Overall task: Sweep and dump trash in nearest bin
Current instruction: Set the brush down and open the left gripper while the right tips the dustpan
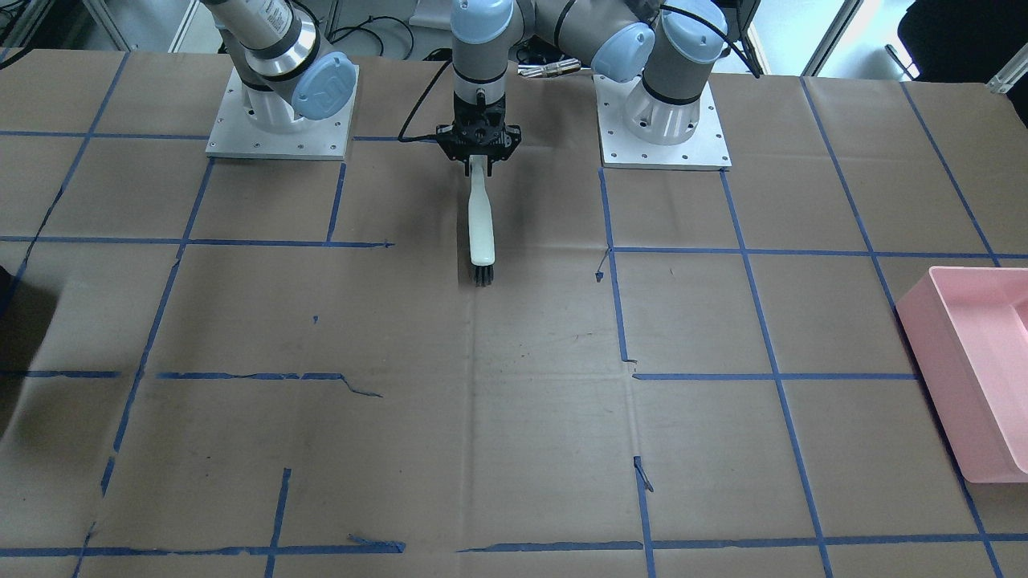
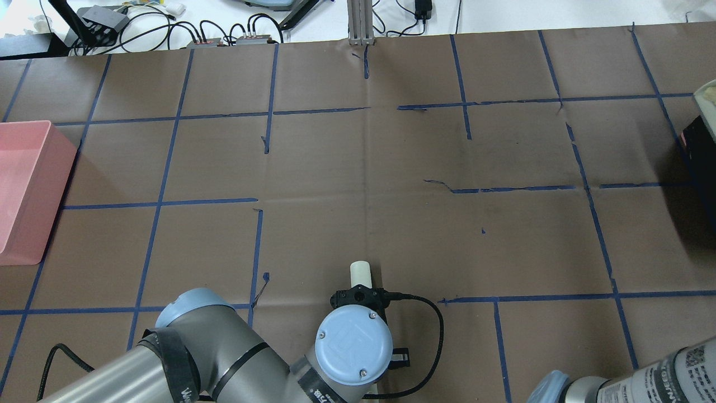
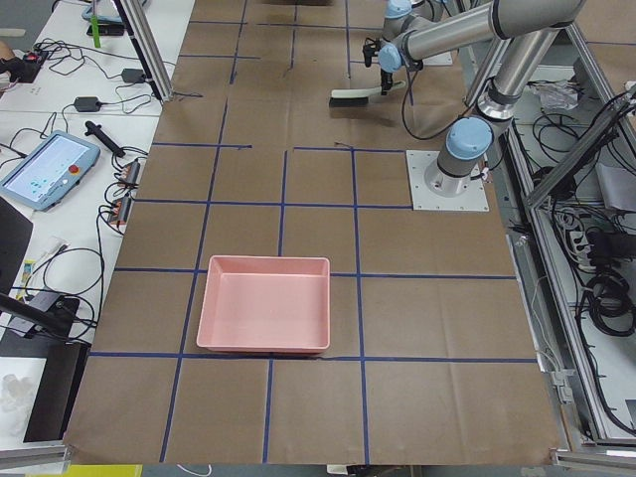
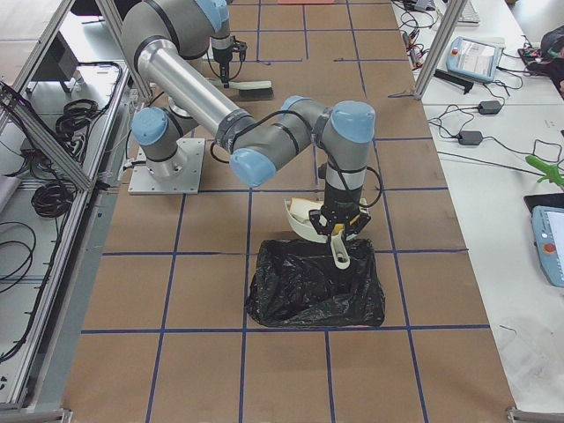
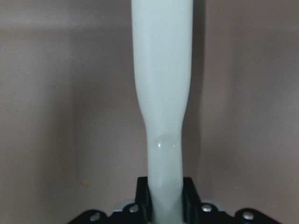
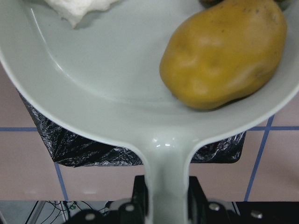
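Note:
My right gripper [image 6: 164, 198] is shut on the handle of a pale dustpan [image 6: 107, 70]. The pan holds a yellow-brown potato-like lump [image 6: 224, 51] and a white bread piece [image 6: 77, 9] at the view's top edge. I see no second bread piece. In the exterior right view the right gripper [image 4: 339, 233] holds the pan [image 4: 302, 218] over the far edge of a black trash bag [image 4: 315, 286]. My left gripper [image 1: 479, 156] is opening around the white handle of a brush [image 1: 481, 225], with its black bristles on the paper between the arm bases. The handle fills the left wrist view [image 5: 162, 93].
A pink bin [image 1: 976, 369] stands at the table's end on my left side and also shows in the overhead view [image 2: 25, 190]. Brown paper with blue tape lines [image 1: 514, 401] covers the table. The black bag [image 6: 93, 144] lies under the pan.

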Action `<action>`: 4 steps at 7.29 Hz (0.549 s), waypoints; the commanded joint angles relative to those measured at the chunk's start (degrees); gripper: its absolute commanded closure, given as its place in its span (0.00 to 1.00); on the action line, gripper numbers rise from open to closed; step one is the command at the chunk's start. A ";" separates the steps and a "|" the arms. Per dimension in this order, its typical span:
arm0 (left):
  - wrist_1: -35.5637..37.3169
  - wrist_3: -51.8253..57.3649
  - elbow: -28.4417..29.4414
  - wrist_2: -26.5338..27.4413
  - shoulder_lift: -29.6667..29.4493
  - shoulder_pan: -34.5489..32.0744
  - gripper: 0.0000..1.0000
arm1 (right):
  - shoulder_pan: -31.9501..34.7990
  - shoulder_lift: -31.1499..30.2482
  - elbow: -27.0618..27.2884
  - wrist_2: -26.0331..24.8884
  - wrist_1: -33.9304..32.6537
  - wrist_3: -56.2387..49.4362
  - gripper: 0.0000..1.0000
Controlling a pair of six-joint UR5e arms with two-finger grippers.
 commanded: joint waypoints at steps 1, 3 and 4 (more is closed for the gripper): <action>0.06 0.12 0.08 0.07 0.00 0.40 0.40 | -5.16 0.25 -0.31 0.74 -1.19 -3.84 1.00; 0.06 0.12 1.04 0.07 0.43 0.49 0.15 | -8.08 0.34 -1.96 1.36 -1.19 -6.30 1.00; -0.03 0.73 2.35 0.15 1.39 1.18 0.08 | -9.83 1.04 -3.37 3.54 -1.19 -7.44 1.00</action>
